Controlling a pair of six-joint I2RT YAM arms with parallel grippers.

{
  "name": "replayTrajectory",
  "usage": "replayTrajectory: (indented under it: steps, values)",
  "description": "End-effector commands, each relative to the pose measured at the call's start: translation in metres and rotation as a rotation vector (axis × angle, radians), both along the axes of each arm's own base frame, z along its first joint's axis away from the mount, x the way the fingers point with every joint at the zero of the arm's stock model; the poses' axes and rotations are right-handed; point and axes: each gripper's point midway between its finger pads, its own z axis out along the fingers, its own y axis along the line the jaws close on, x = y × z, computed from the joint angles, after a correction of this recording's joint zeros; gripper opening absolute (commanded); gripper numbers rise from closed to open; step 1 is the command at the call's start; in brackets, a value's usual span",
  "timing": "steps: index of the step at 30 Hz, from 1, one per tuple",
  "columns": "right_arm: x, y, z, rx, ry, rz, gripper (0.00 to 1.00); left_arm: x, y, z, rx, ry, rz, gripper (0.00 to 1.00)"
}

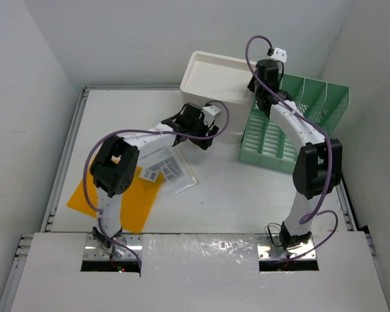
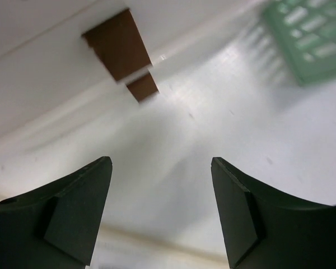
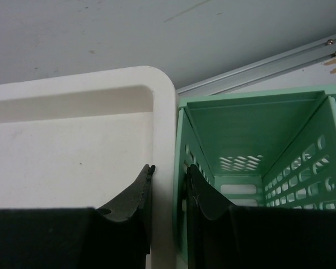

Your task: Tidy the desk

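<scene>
**Desk and both arms at one moment**

Plain white walls (image 1: 149,39) closing in on three sides; pale board (image 1: 201,273) across the bottom of the overhead view.

The desk (image 1: 234,195): large flat white tabletop filling the centre of that view, thin metal rails (image 1: 65,162) along its left and far edges, surface matt with faint specks in the left wrist view.

Resting on it: yellow folder (image 1: 127,201) at lower left, printed sheet (image 1: 172,170) at the folder's upper right edge, white drawer box (image 1: 214,75) at upper centre, green file rack (image 1: 292,123) against the box at upper right.

Left gripper (image 2: 159,168) over bare tabletop in front of the box, fingers spread wide, nothing between them.

Right gripper (image 3: 171,168) at the seam of box and rack, fingers narrow. One finger inside the box's top tray, the other inside the rack's end compartment, both walls in the gap; actual clamping not determinable.

Partly hidden: folder and sheet under the left arm (image 1: 117,169), rack front behind the right arm (image 1: 312,162).

Two brown rectangular patches (image 2: 120,50), blurred, apparently on the box face. Rack cut off at the upper right of the left wrist view.
</scene>
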Motion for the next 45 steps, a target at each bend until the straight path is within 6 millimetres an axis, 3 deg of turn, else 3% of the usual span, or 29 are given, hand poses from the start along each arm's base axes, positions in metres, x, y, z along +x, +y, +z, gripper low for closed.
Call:
replayTrajectory:
  steps: [1, 4, 5, 9, 11, 13, 14, 15, 18, 19, 20, 21, 22, 23, 24, 26, 27, 28, 29, 32, 33, 35, 36, 38, 39, 40, 42, 43, 45]
  values:
    - [-0.026, 0.022, -0.018, 0.015, 0.112, 0.069, 0.00, -0.034, 0.006, 0.050, -0.055, 0.033, -0.091, 0.70]
    - [-0.024, 0.021, -0.010, 0.008, 0.108, 0.067, 0.00, -0.057, 0.015, 0.064, -0.033, 0.048, -0.166, 0.70]
    - [-0.024, 0.020, -0.006, 0.005, 0.103, 0.064, 0.04, -0.065, 0.019, 0.066, -0.023, 0.065, -0.181, 0.70]
    - [-0.024, 0.021, 0.015, -0.033, 0.082, 0.099, 0.63, -0.076, 0.036, 0.100, 0.002, 0.008, -0.209, 0.70]
    - [-0.031, 0.020, 0.037, -0.082, 0.066, 0.139, 0.75, -0.084, 0.051, 0.120, 0.012, -0.025, -0.221, 0.70]
    - [-0.042, 0.019, 0.055, -0.110, 0.042, 0.169, 0.79, -0.091, 0.070, 0.126, 0.031, -0.047, -0.235, 0.70]
    - [-0.049, 0.019, 0.058, -0.127, 0.041, 0.190, 0.80, -0.092, 0.089, 0.140, 0.033, -0.077, -0.212, 0.70]
    - [-0.062, 0.019, 0.082, -0.152, -0.006, 0.236, 0.81, -0.093, 0.103, 0.142, 0.044, -0.090, -0.200, 0.70]
    - [-0.088, 0.028, 0.089, -0.194, -0.019, 0.354, 0.81, -0.101, 0.152, 0.129, 0.142, -0.110, -0.213, 0.71]
    - [-0.102, 0.029, 0.103, -0.198, -0.049, 0.385, 0.82, -0.108, 0.166, 0.112, 0.230, -0.120, -0.302, 0.71]
    - [-0.113, 0.034, 0.094, -0.199, -0.024, 0.436, 0.82, -0.114, 0.181, 0.102, 0.306, -0.109, -0.329, 0.71]
    - [-0.121, 0.043, 0.094, -0.205, -0.027, 0.499, 0.81, -0.117, 0.190, 0.092, 0.359, -0.104, -0.358, 0.73]
    - [-0.139, 0.064, 0.097, -0.174, -0.046, 0.622, 0.80, -0.121, 0.200, 0.076, 0.418, -0.092, -0.398, 0.73]
    - [-0.150, 0.076, 0.080, -0.165, -0.014, 0.684, 0.79, -0.111, 0.214, 0.074, 0.454, -0.100, -0.346, 0.73]
    - [-0.167, 0.105, 0.073, -0.172, -0.012, 0.777, 0.79, -0.105, 0.222, 0.073, 0.453, -0.091, -0.310, 0.73]
    - [-0.190, 0.137, 0.041, -0.182, 0.032, 0.877, 0.79, -0.097, 0.242, 0.076, 0.374, -0.020, -0.236, 0.73]
    - [-0.208, 0.167, 0.029, -0.122, 0.051, 0.942, 0.79, -0.093, 0.250, 0.078, 0.329, 0.008, -0.201, 0.73]
    - [-0.217, 0.183, 0.016, -0.055, 0.070, 0.976, 0.79, -0.082, 0.275, 0.089, 0.291, 0.010, -0.116, 0.73]
    - [-0.225, 0.203, -0.010, 0.074, 0.103, 0.986, 0.78, -0.078, 0.280, 0.080, 0.232, 0.057, -0.093, 0.73]
    - [-0.249, 0.249, -0.056, 0.237, 0.140, 1.033, 0.76, -0.067, 0.320, 0.064, 0.146, 0.140, 0.077, 0.73]
    - [-0.264, 0.269, -0.065, 0.253, 0.149, 1.079, 0.76, -0.069, 0.325, 0.058, 0.124, 0.160, 0.099, 0.73]
    - [-0.272, 0.295, -0.073, 0.295, 0.140, 1.118, 0.77, -0.073, 0.347, 0.042, 0.105, 0.178, 0.172, 0.72]
    - [-0.280, 0.311, -0.098, 0.293, 0.196, 1.149, 0.78, -0.074, 0.355, 0.037, 0.104, 0.180, 0.211, 0.73]
    - [-0.275, 0.333, -0.100, 0.372, 0.203, 1.158, 0.79, -0.077, 0.384, 0.022, 0.134, 0.174, 0.310, 0.73]
    - [-0.278, 0.341, -0.125, 0.395, 0.265, 1.167, 0.79, -0.080, 0.393, 0.017, 0.144, 0.180, 0.345, 0.73]
    - [-0.274, 0.351, -0.125, 0.430, 0.249, 1.174, 0.79, -0.085, 0.406, 0.009, 0.159, 0.189, 0.385, 0.73]
    - [-0.275, 0.360, -0.142, 0.469, 0.301, 1.160, 0.79, -0.090, 0.416, 0.002, 0.170, 0.195, 0.414, 0.72]
    - [-0.276, 0.362, -0.162, 0.468, 0.341, 1.147, 0.79, -0.096, 0.424, -0.004, 0.180, 0.203, 0.437, 0.72]
    - [-0.281, 0.374, -0.168, 0.477, 0.348, 1.165, 0.79, -0.103, 0.431, -0.012, 0.199, 0.209, 0.454, 0.72]
